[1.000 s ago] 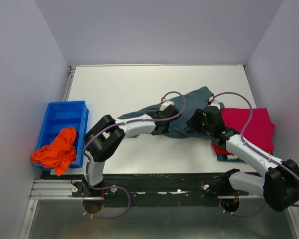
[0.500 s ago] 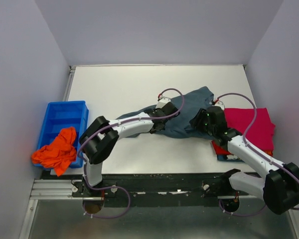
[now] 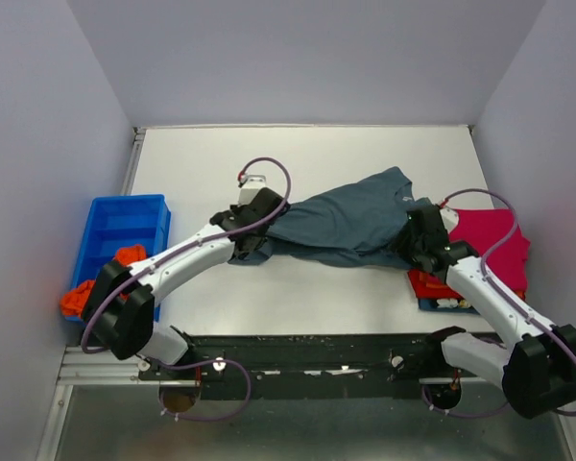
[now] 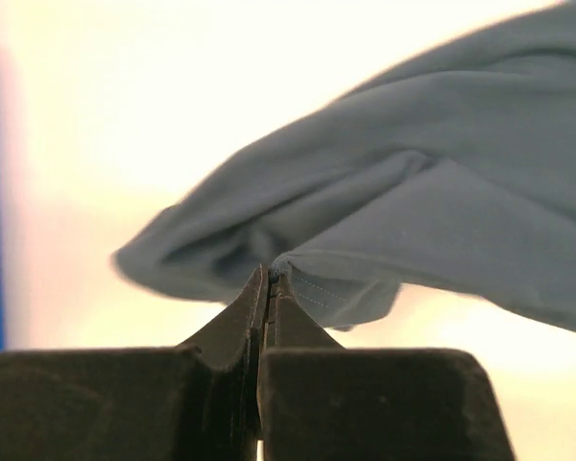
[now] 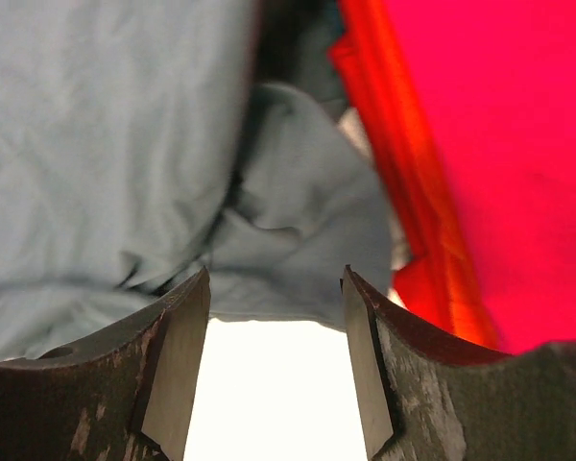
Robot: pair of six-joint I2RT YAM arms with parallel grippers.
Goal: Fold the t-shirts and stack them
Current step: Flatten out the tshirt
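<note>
grey-blue tee (image 3: 350,223) stretched ctr, pink tee (image 3: 490,240) folded at right

White table (image 3: 269,163) bears grey-blue t-shirt (image 3: 350,221) beside magenta-topped shirt stack (image 3: 490,240)

**Bright shirts on a white table (image 3: 269,163)**

A plain slate grey-blue shirt (image 3: 350,223), a magenta shirt (image 3: 485,245) and a red shirt (image 3: 424,285). A bright orange shirt (image 3: 74,298) shows against the blue bin (image 3: 125,216). The arms (image 3: 187,257) are white with black joints.
</note>
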